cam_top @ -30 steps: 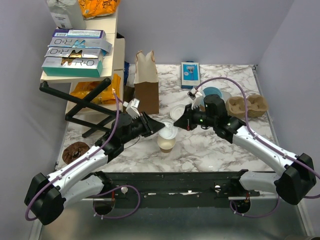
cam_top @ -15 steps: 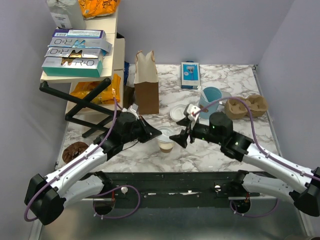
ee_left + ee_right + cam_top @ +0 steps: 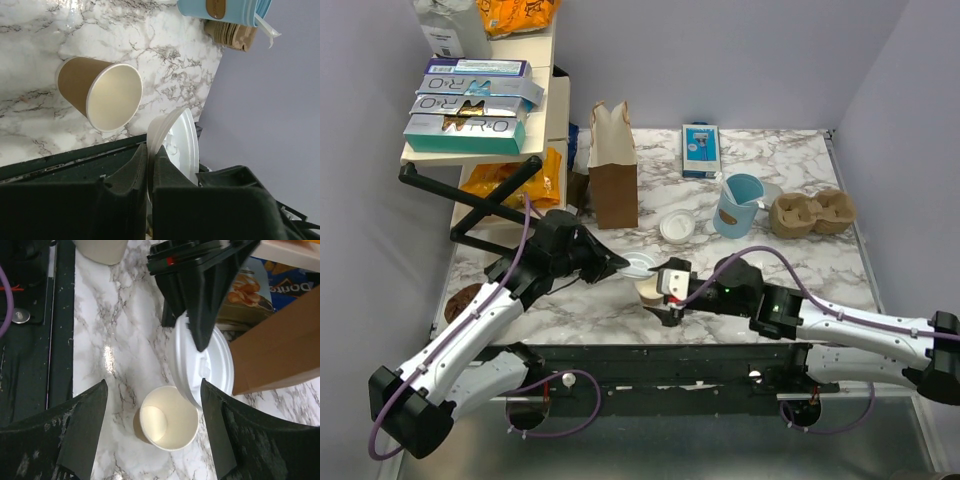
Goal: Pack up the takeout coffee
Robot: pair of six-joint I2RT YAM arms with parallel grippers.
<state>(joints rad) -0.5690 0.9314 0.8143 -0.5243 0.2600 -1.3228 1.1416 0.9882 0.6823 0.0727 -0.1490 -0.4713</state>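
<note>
The takeout coffee cup (image 3: 651,291) stands upright, open and empty on the marble table (image 3: 770,270), cream-tan outside (image 3: 75,85) and pale inside (image 3: 170,425). Its round white lid (image 3: 638,266) is off the cup, held on edge just above the rim's left side. My left gripper (image 3: 620,265) is shut on the lid's rim (image 3: 172,145). My right gripper (image 3: 666,294) hangs open over the cup, one finger on each side (image 3: 85,430), touching nothing. In the right wrist view the lid (image 3: 205,365) overlaps the cup's far rim.
A brown paper bag (image 3: 613,165) stands behind the cup. A second white lid (image 3: 675,227), a light-blue mug (image 3: 738,205) and a brown pulp carrier (image 3: 812,212) lie to the back right. A shelf of boxes (image 3: 470,105) and a black stand (image 3: 485,205) fill the left.
My right arm swung from behind the cup to the near side and its gripper opened over the cup. My left gripper closed on the lid and drew back slightly left.
</note>
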